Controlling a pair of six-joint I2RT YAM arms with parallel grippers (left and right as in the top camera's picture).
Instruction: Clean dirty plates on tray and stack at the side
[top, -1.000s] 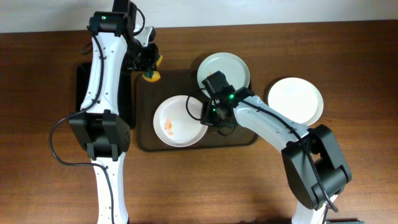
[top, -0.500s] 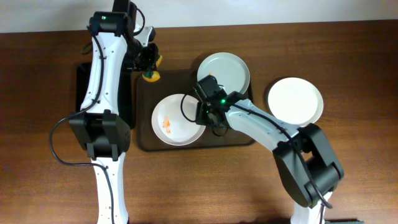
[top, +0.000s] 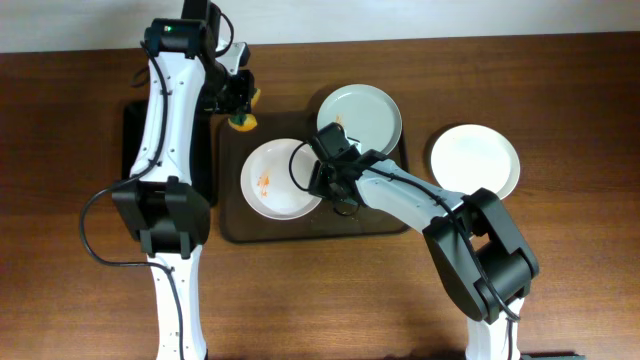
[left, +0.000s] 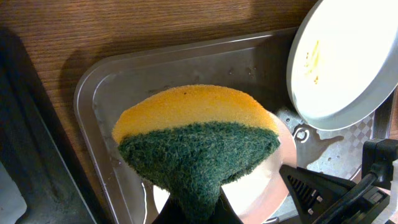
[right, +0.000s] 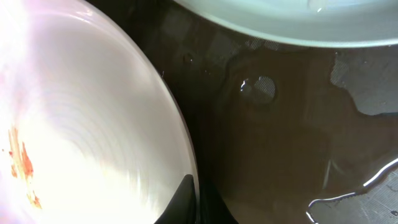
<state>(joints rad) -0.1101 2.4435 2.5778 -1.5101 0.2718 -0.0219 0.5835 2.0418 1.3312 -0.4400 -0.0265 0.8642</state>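
Observation:
A white plate with orange smears (top: 273, 179) lies on the left half of the dark brown tray (top: 375, 218). My right gripper (top: 318, 172) is shut on its right rim, one finger inside and one outside (right: 194, 198). A second plate (top: 365, 110) sits at the tray's back right and shows at the top of the right wrist view (right: 292, 22). A third plate (top: 475, 161) lies on the table right of the tray. My left gripper (top: 240, 108) hovers over the tray's back left corner, shut on a yellow and green sponge (left: 196, 146).
A narrow black tray (top: 133, 150) lies left of the brown tray, partly under my left arm. The brown tray's floor is wet, with water patches (right: 367, 81). Bare wooden table (top: 330, 300) lies in front.
My right gripper has slid the smeared plate to the left across the tray, holding its right rim. The left arm and sponge have not moved.

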